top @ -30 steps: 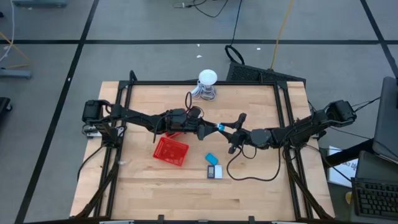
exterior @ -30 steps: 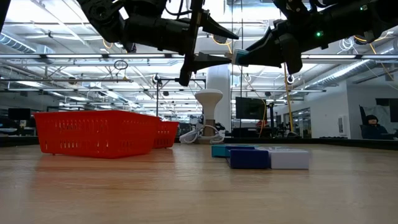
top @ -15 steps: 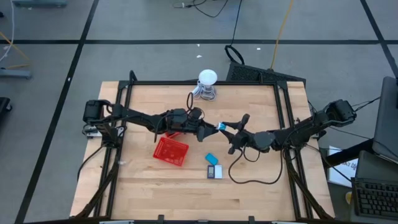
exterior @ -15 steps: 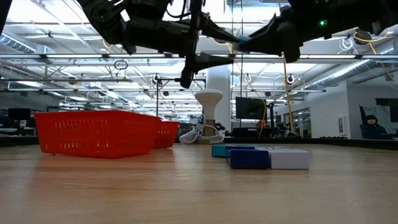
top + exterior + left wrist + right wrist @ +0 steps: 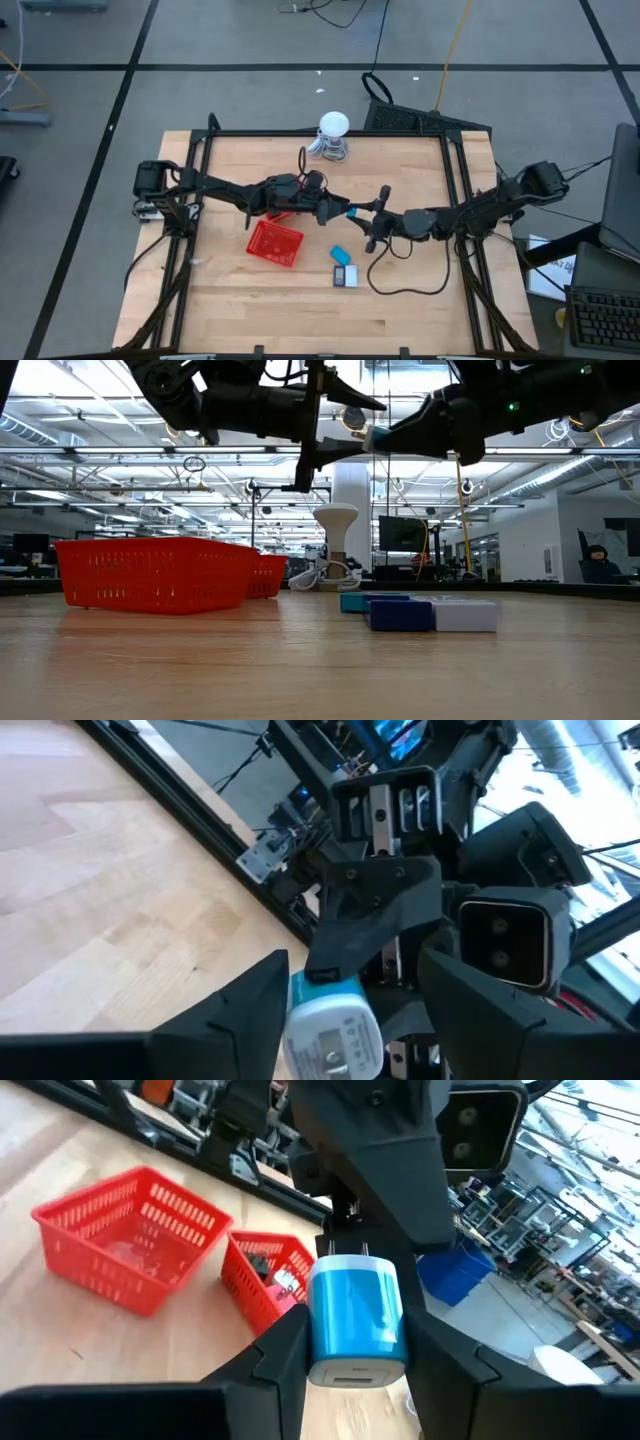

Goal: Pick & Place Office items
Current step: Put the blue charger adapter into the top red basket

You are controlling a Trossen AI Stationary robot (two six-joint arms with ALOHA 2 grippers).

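A light blue plug-in charger (image 5: 355,1320) with two metal prongs hangs high above the table's middle, and my right gripper (image 5: 366,213) is shut on it. My left gripper (image 5: 336,210) faces it from the table's left, open. Its two fingers (image 5: 250,1015) stand on either side of the charger's pronged end (image 5: 330,1035). More office items lie on the table nearer the front edge: a light blue piece (image 5: 341,254) and a dark and white pair (image 5: 345,276). Two red mesh baskets (image 5: 274,243) (image 5: 270,1270) stand left of the middle. My right gripper pinches the charger's body by its two side faces (image 5: 322,1342), at the end away from the prongs. Its fingers lie level and come from the table's right. The charger is lifted clear, prongs toward my left gripper. My left gripper: whether one finger touches the charger, I cannot tell.
A white round-headed gadget (image 5: 333,130) with a coiled cable stands at the table's far edge. A black cable (image 5: 400,282) loops below my right arm. The second basket (image 5: 285,213) lies partly under my left arm. Bare wood shows at the front and far left.
My left gripper's fingers narrowed a little and spread again. My right gripper rose slightly, came back down and carried the charger a little toward the table's left, so its pronged end now reaches in between my left gripper's fingers.
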